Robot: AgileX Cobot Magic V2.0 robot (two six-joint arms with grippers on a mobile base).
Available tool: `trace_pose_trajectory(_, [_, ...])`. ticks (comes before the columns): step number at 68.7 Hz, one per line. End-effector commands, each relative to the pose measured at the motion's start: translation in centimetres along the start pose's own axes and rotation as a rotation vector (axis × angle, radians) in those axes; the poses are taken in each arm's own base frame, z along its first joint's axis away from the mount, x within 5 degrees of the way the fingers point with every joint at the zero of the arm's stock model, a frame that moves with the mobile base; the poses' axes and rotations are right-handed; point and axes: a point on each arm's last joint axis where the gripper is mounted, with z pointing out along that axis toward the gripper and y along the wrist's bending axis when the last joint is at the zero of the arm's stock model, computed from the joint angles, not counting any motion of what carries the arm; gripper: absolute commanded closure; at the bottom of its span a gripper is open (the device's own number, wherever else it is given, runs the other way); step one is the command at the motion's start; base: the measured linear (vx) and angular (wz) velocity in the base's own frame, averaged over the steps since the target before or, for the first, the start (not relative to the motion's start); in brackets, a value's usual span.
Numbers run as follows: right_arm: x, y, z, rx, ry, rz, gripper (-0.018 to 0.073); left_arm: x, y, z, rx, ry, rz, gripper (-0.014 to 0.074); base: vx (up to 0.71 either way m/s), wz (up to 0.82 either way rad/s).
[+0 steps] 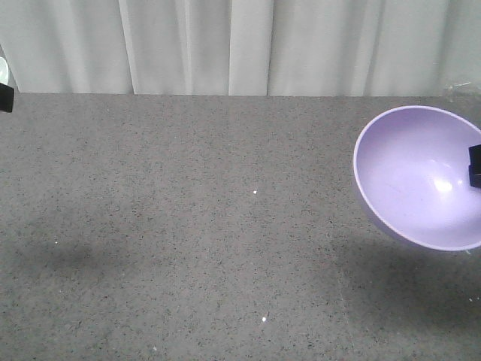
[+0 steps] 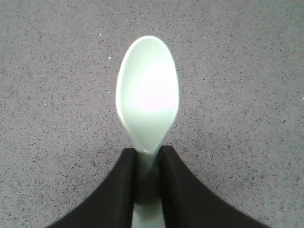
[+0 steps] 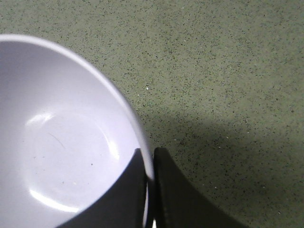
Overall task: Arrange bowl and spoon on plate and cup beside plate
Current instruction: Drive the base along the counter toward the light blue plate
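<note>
The bowl point(image 1: 421, 177) sits at the right edge of the front view, tilted with its opening turned toward the camera. A shadow lies on the bench point(image 1: 188, 226) below it, so I judge it is lifted clear. My right hand point(image 3: 149, 159) pinches its rim, one finger inside the wall and one outside, as the right wrist view shows plainly. My left hand point(image 2: 148, 159) is clamped on the spoon point(image 2: 147, 95) at the neck, just behind the scoop. The scoop points forward over bare bench. In the front view that hand barely shows at the far left edge, well apart from the bowl.

I read this as the carrying step, with both pieces gripped and neither set down yet. The plate and the cup appear in none of my views, so I cannot tell where they are.

Next I need to find the plate, bring the bowl level over its middle and lower it flat before letting go. A rim grip lets a bowl swing, so I would go slowly. The spoon should follow onto the plate.
</note>
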Motion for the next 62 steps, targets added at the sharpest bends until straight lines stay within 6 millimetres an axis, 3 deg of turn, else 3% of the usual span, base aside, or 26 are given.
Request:
trace_pose_trajectory(1, [-0.81, 0.2, -1.22, -0.007, -0.094, -0.008, 0.0565, -0.79, -0.06, -1.37, 0.015, -0.096, 0.002, 0.0603, -0.01, -0.03])
trace_pose_trajectory(62, [-0.8, 0.2, -1.22, -0.007, -0.093, -0.008, 0.0565, -0.79, -0.06, -1.37, 0.015, -0.096, 0.002, 0.0603, -0.01, -0.15])
